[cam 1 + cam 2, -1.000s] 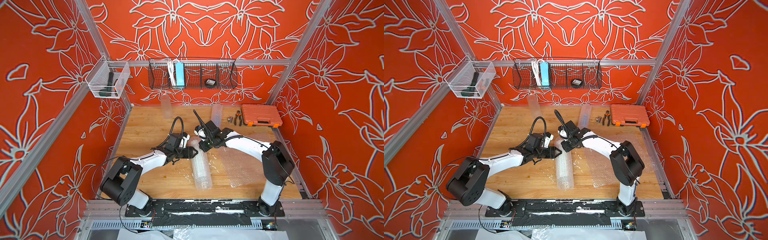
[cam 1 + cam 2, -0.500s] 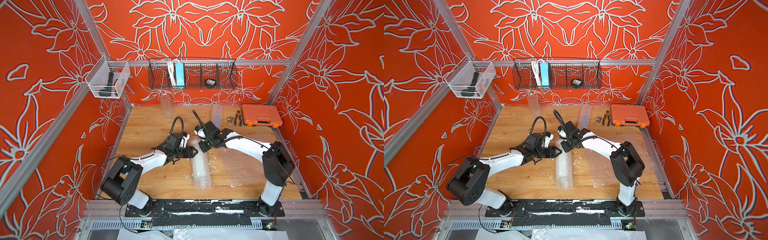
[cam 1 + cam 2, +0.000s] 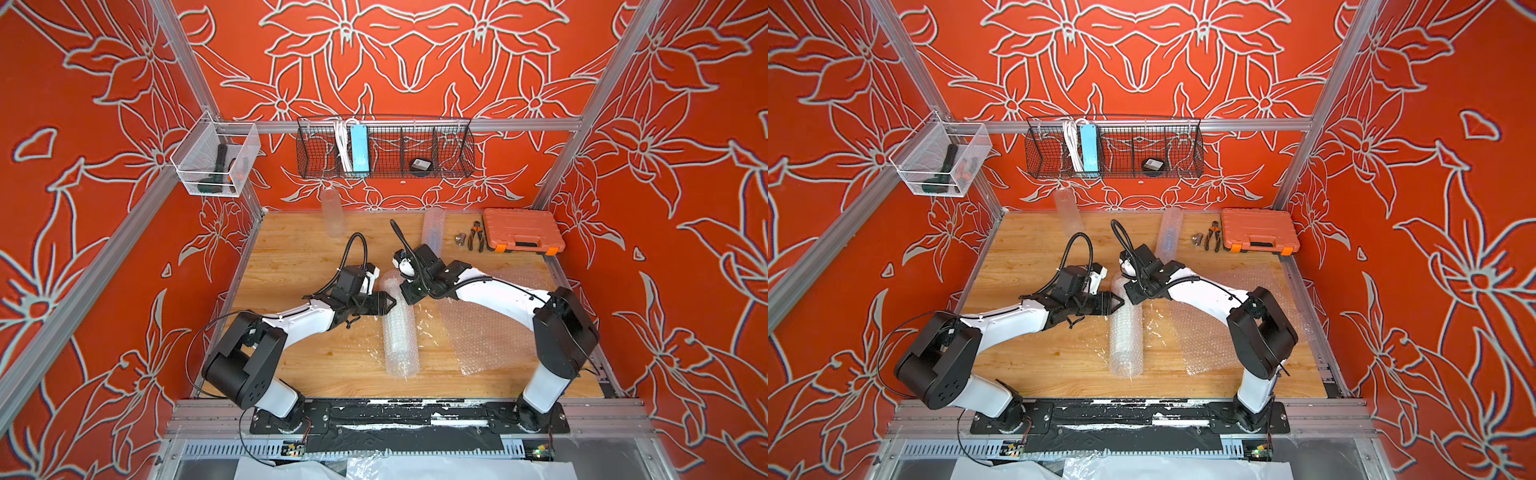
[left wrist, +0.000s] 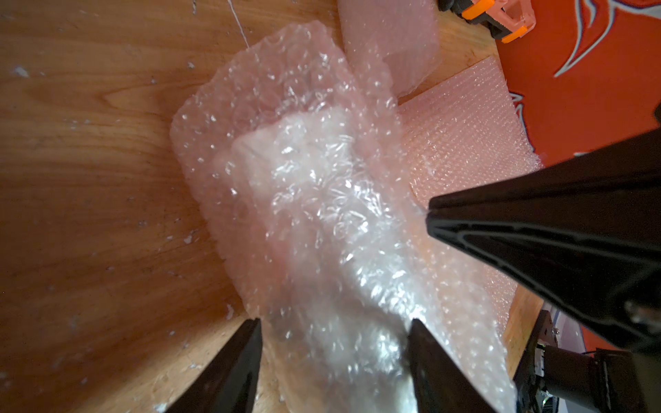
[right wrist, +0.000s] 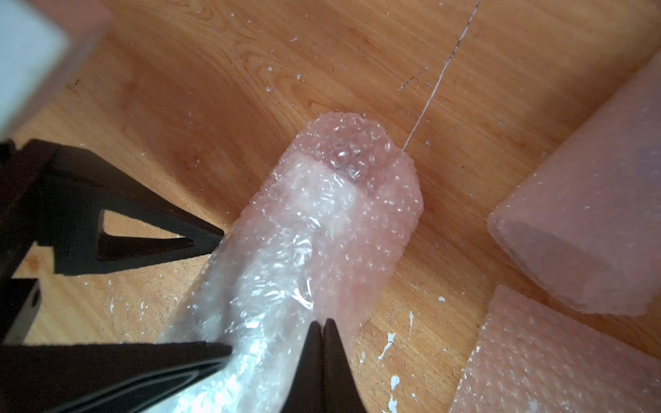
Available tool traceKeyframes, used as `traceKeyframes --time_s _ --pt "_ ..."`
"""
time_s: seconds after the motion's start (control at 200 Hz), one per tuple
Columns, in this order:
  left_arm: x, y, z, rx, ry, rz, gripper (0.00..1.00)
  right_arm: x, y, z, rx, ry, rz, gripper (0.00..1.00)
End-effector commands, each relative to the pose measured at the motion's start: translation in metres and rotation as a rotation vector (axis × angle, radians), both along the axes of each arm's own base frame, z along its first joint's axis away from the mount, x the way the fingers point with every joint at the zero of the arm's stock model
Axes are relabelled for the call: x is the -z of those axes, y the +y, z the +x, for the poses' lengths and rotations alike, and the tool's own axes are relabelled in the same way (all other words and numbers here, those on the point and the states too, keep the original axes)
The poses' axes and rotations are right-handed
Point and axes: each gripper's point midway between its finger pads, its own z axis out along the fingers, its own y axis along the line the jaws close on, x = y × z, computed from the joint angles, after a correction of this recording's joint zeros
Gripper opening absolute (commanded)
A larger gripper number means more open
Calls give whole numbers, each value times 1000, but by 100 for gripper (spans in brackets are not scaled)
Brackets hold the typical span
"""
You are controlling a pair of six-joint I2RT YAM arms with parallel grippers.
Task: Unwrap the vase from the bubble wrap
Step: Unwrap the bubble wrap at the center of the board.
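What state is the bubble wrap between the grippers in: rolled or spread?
Rolled: the bubble wrap roll lies as a tube on the table, unlike the flat sheet beside it.

A pale wooden tabletop [image 3: 291,257], scuffed and flecked with white, carries everything here. A roll of bubble wrap [image 3: 400,336] lies on it in the middle, its length running front to back. Just beside it on the right, a flat sheet of bubble wrap [image 3: 494,332] is spread out. Near the back edge are a second roll [image 3: 433,228] and a clear tube [image 3: 332,216]. An orange tool case [image 3: 521,230], pliers [image 3: 476,236] and a small metal piece [image 3: 459,239] sit towards the right back corner.
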Motion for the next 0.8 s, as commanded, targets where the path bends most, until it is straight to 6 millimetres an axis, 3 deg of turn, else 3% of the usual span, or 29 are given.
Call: traceKeyframes --time_s 0.0,0.225,0.741,0.796 --pt "55 34 -23 -63 145 182 62 -19 -10 12 68 -84 12 0" --pt "56 35 -24 -61 146 186 62 -29 -13 12 105 -101 83 0" --pt "49 27 -25 -30 140 149 62 -23 -18 14 145 -48 138 0" --pt "46 24 -24 -19 135 136 62 -23 -20 13 146 -46 136 11"
